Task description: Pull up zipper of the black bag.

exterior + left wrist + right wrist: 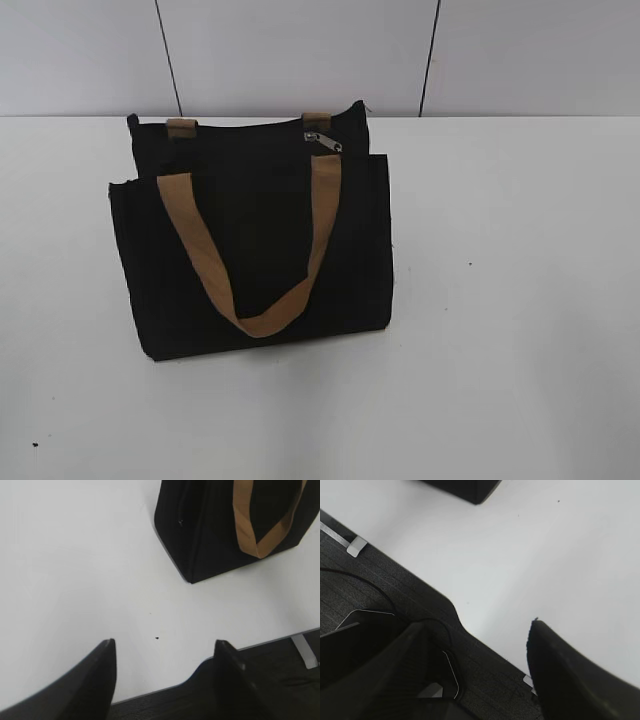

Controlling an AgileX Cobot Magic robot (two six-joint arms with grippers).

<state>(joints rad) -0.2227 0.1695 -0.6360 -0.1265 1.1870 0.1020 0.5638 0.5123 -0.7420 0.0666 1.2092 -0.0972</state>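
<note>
The black bag (250, 240) stands upright on the white table, with a tan strap handle (250, 250) hanging down its front. The small silver zipper (322, 140) sits on the top edge towards the right. No gripper shows in the exterior view. In the left wrist view the bag's lower corner (210, 535) is at the top right, and my left gripper (165, 647) is open and empty over the table's front edge, well away from it. In the right wrist view only a bag corner (465, 487) shows at the top; my right gripper (477, 630) is open and empty.
The white table (500, 300) spreads around the bag, with a pale wall (300, 50) behind. Its front edge and dark floor below show in both wrist views (260, 645) (395, 580). A small dark speck (157, 639) lies on the table.
</note>
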